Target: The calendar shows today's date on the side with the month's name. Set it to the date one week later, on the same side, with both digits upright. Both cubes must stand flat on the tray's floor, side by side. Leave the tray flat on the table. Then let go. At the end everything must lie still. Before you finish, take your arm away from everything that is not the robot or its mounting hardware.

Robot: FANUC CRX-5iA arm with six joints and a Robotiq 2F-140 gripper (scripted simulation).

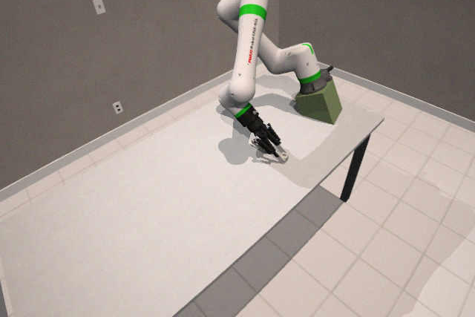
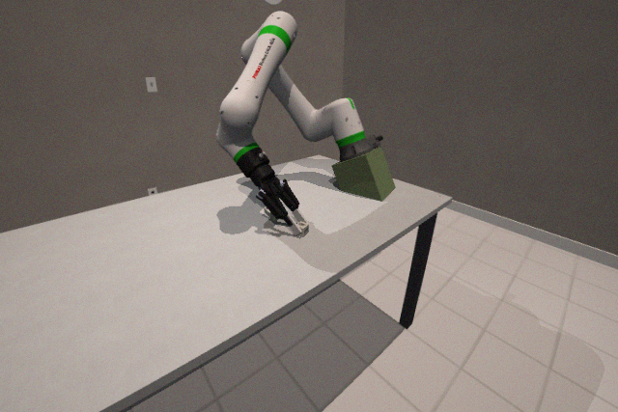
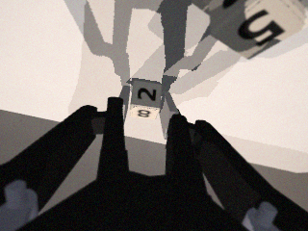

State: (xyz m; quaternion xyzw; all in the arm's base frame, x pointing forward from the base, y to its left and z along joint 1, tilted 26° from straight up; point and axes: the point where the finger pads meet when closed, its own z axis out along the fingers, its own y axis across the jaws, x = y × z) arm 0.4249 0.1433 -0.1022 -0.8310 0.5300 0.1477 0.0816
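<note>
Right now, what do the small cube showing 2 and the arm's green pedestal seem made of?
Small pale cube with black digits: possibly painted wood or plastic; matte, no grain visible. Olive-green pedestal block: likely painted metal or plastic; uniform matte colour, sharp edges.

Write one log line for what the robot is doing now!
gripper: open | cube: between fingers, on table | faces showing: 2, 8
</note>
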